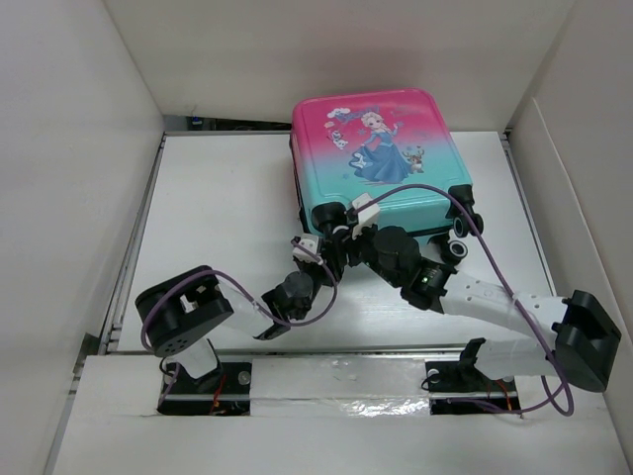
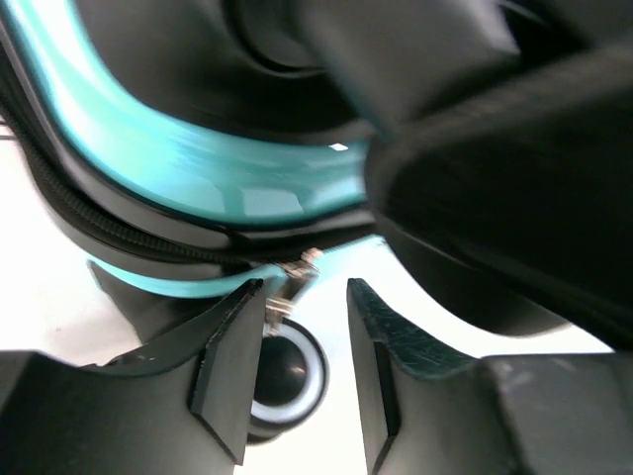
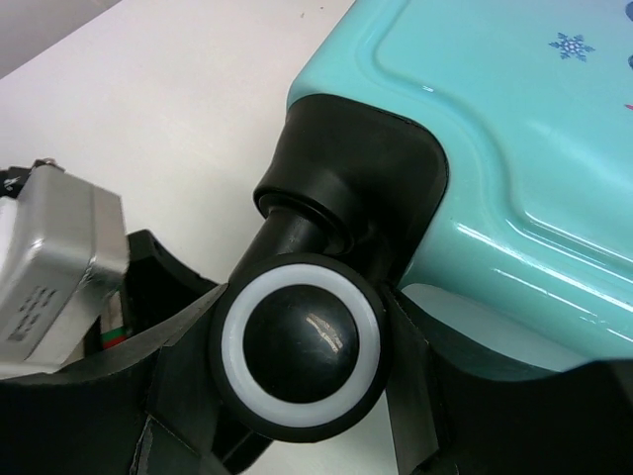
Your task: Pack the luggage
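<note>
Only the left wrist view shows the zipper pull [image 2: 290,287] inside the half-open left claw [image 2: 307,297], ungripped. The right claw [image 3: 302,302] clamps a wheel [image 3: 300,341]. The luggage [image 1: 381,148] lies closed on the surface [image 1: 218,198], just beyond both.

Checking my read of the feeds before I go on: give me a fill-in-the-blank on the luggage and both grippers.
1. The luggage lies flat with its lid ____.
2. The right gripper is clamped on a black ____ with a white ring.
3. The left gripper stands open around a metal zip ____.
Missing words: closed; wheel; pull.
</note>
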`<state>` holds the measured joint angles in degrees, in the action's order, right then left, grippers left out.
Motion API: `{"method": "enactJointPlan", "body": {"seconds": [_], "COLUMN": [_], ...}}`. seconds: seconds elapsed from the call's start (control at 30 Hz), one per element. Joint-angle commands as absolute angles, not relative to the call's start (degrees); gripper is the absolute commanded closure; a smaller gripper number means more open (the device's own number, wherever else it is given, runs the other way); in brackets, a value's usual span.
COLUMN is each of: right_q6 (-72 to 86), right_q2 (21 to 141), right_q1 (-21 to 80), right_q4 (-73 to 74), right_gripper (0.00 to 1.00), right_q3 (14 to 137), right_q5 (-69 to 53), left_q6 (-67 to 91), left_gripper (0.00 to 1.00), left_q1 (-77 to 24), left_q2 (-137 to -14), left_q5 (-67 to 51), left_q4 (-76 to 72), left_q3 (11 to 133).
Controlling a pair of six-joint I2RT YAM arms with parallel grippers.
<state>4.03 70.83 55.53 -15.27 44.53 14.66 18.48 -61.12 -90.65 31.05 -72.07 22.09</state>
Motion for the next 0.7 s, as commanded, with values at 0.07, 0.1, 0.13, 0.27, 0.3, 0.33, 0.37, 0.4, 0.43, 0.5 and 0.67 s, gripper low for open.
{"method": "enactJointPlan", "body": {"seconds": [0.07, 0.1, 0.13, 0.27, 0.3, 0.33, 0.37, 0.4, 0.43, 0.5, 0.67], "right_q6": [6.2, 6.2, 6.1, 6.8, 7.0, 7.3, 7.5, 7.3, 6.8, 4.4, -1.9], "right_q2": [68.7, 68.9, 69.1, 70.4, 70.5, 70.5, 70.5, 70.4, 70.6, 71.0, 71.5], "right_q1": [58.5, 59.1, 59.8, 61.2, 61.2, 61.2, 61.9, 61.9, 62.5, 63.0, 63.0], "right_q4": [-19.1, -19.0, -18.8, -18.8, -19.1, -19.4, -19.2, -18.6, -17.3, -11.1, 1.5], "right_gripper": [1.00, 1.00, 1.00, 1.00, 1.00, 1.00, 1.00, 1.00, 1.00, 1.00, 1.00], "right_q3": [48.0, 48.1, 48.3, 48.1, 47.6, 47.3, 47.3, 47.4, 48.5, 50.5, 56.2], "right_q5": [4.0, 3.4, 3.3, 3.2, 2.8, 2.7, 3.2, 5.7, 7.5, 13.6, 27.7], "left_q6": [16.8, 17.0, 17.4, 18.6, 18.4, 17.9, 17.9, 18.2, 18.5, 18.5, 18.5], "left_gripper": [0.68, 0.69, 0.70, 0.74, 0.76, 0.77, 0.80, 0.81, 0.83, 0.90, 0.99], "left_q1": [-61.1, -61.1, -61.1, -61.1, -62.3, -62.3, -62.3, -62.3, -62.3, -62.3, -62.3], "left_q2": [-92.5, -92.8, -93.3, -95.4, -95.6, -96.0, -96.2, -96.2, -96.4, -96.3, -95.5], "left_q5": [31.6, 32.7, 33.0, 34.1, 36.9, 37.9, 38.2, 38.8, 39.8, 40.1, 38.9], "left_q4": [-77.9, -78.5, -80.6, -85.2, -86.3, -88.9, -89.6, -89.8, -89.8, -89.8, -91.0], "left_q3": [28.4, 28.6, 28.8, 29.8, 30.0, 30.0, 30.0, 30.1, 30.5, 30.7, 28.7]}}
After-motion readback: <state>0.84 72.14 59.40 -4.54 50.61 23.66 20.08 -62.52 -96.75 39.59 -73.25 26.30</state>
